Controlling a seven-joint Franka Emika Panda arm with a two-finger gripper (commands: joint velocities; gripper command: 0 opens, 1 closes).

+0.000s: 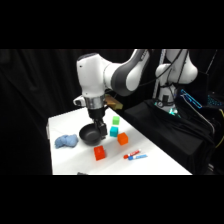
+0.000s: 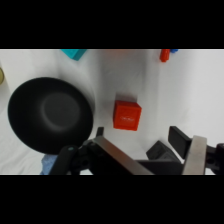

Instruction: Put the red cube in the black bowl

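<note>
Gripper: hangs from the white arm over the middle of the table, well above the black bowl in the side view; in the wrist view the black linkage and two metal fingers rise from the bottom edge.
Jaws: apart, with a clear gap between the two fingers and nothing held between them.
Red cube: on the bare table just ahead of the jaws, roughly in line with the gap between them, not touching either finger; upright, one flat face up. In the side view sits nearer the camera than the gripper, apart from the bowl.
Black bowl: to the left of the jaws in the wrist view, close beside the left finger, hollow up and holding nothing; a narrow strip of table separates it from the red cube. In the side view lies almost directly under the gripper.
Blue cloth: soft lump beyond the bowl, on the side away from the jaws.
Orange cube: on the other side of the gripper from the cloth, near it.
Teal cube: just beside the orange cube, close to the gripper.
Green cube: behind the teal one, farther from the camera.
Two markers, one red and one blue: small, lying flat near the table's front edge, well apart from the jaws.
Table: white, carries all of these.
</note>
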